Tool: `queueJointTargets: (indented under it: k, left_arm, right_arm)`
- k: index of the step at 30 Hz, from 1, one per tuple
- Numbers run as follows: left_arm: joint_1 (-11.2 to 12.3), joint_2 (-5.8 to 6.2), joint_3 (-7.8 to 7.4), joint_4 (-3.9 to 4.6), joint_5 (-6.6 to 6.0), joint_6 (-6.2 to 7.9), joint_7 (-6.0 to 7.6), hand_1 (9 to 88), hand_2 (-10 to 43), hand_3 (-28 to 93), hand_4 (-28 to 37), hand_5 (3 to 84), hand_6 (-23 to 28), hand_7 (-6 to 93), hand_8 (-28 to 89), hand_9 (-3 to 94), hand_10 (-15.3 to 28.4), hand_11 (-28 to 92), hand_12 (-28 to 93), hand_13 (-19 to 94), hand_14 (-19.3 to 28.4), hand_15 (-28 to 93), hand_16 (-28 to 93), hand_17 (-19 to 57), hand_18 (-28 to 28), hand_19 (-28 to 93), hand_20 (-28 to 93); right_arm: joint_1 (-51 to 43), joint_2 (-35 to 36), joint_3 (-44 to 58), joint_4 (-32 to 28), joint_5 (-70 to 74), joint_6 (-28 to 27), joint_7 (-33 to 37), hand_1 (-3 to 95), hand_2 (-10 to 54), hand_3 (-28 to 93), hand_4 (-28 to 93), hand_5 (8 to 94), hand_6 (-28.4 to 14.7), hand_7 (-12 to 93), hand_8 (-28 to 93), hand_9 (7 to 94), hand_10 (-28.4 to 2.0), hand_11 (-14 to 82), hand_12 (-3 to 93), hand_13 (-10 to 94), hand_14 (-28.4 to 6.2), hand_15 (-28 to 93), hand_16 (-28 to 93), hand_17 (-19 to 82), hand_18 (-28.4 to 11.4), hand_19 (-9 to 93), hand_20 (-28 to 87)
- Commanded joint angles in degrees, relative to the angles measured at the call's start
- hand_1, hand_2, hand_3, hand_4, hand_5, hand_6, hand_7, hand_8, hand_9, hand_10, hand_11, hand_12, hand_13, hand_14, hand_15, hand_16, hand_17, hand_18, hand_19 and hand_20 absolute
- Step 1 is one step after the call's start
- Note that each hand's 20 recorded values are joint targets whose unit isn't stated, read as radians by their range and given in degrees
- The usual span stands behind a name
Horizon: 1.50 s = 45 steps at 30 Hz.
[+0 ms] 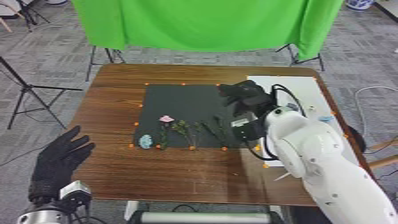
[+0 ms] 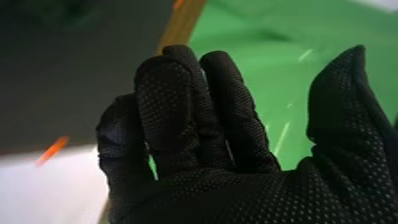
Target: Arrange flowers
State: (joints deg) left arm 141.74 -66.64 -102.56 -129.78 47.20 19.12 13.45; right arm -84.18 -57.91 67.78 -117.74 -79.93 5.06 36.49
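On the dark mat (image 1: pixel 178 102) in the head view lie a pink flower (image 1: pixel 166 119), a pale blue flower (image 1: pixel 146 141) and several green stems (image 1: pixel 182 128), side by side along the near part. My right hand (image 1: pixel 242 92) is above the mat's far right corner, beyond the stems, holding nothing that I can see. In the right wrist view the right hand (image 2: pixel 204 175) has its fingers fairly straight and its thumb apart. My left hand (image 1: pixel 60 157) is off the table's left edge, fingers extended, away from the flowers.
A white sheet (image 1: pixel 289 85) lies along the table's right side, partly under the right arm, with a pale blue item (image 1: pixel 326 119) on it. Orange markers edge the mat. A green cloth (image 1: pixel 209 22) hangs behind the table (image 1: pixel 120 175).
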Motion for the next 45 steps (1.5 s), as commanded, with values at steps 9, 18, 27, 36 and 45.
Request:
queueJointTargets:
  k: [9,18,27,36,45]
  left_arm:
    - [-2.5,-0.14,2.76,0.79,-0.82,-0.36,0.35,22.7,5.0,82,-23.0,38.6,9.8,17.0,-11,35.8,19.6,31,11,27,26.3,55,-10,-6.6,24.1,58,31]
    - [-6.0,0.25,4.78,1.72,-0.93,-0.52,0.66,22.9,5.0,82,-23.3,38.7,9.9,17.0,-11,36.0,19.6,31,11,27,26.4,55,-10,-6.7,24.1,57,30]
    - [-7.6,0.74,5.76,2.29,-1.27,-0.32,1.12,23.0,5.0,82,-23.3,38.8,9.9,17.0,-11,36.1,19.4,31,11,27,26.3,55,-9,-6.8,24.1,57,29]
    - [-8.2,0.59,6.18,2.71,-1.33,-0.6,1.03,23.0,5.0,83,-23.3,38.8,9.9,17.0,-11,36.2,19.6,31,11,27,26.3,55,-9,-6.9,24.3,57,28]
    - [-8.2,0.73,6.33,2.64,-1.41,-0.39,1.31,23.0,5.0,83,-23.3,38.8,10.0,17.0,-11,36.3,19.5,31,11,27,26.3,55,-9,-6.8,24.5,57,28]
  right_arm:
    - [-17.3,12.5,12.1,0.1,-4.2,12.0,0.9,21.5,3.8,83,-28,54.0,-6.7,20,-14,55.4,-18.6,21.3,13.0,63,-13.2,82,8,27,-23.5,92,36]
    - [-19.9,15.4,15.8,-0.3,-7.1,15.2,1.1,21.6,3.7,84,-28,53.0,-7.0,20,-14,53.5,-18.6,21.3,12.8,63,-13.2,82,7,27,-23.4,92,34]
    - [-19.1,17.9,15.5,0.2,-10.4,18.5,2.6,22.0,3.5,85,-28,53.0,-7.0,20,-14,53.4,-18.7,21.3,12.8,63,-13.1,82,7,27,-23.4,93,33]
    - [-17.8,20.4,14.3,1.3,-13.8,20.8,5.2,22.2,3.6,84,-28,53.0,-7.2,20,-14,53.2,-18.8,21.2,12.6,63,-13.1,82,7,27,-23.5,93,31]
    - [-16.6,22.3,11.9,3.5,-16.5,21.9,5.3,22.4,3.5,84,-28,52.9,-7.3,20,-14,52.9,-19.2,21.1,12.6,63,-13.1,82,7,27,-23.6,93,30]
